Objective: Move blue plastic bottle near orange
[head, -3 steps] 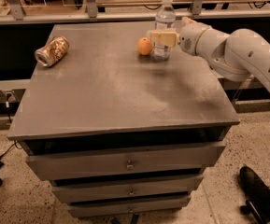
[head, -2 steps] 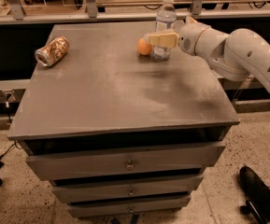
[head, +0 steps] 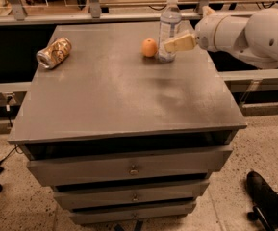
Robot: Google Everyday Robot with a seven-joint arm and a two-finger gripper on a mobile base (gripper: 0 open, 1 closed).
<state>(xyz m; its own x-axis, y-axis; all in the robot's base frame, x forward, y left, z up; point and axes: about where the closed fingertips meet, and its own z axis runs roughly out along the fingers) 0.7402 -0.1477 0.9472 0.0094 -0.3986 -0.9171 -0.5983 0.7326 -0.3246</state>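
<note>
Gripper [head: 177,44] at right of tall clear blue plastic bottle [head: 169,25], open, not gripping it | bottle upright just beside small round orange [head: 149,47] | likely placing step | next calls for clean retreat, no tipping

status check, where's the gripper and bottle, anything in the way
Gripper at the blue plastic bottle, lower right side, back of the tabletop. Bottle upright, close beside the orange. Crushed can far left, not in the way.

Gripper [head: 176,43] rightward by blue plastic bottle [head: 170,18]
</note>
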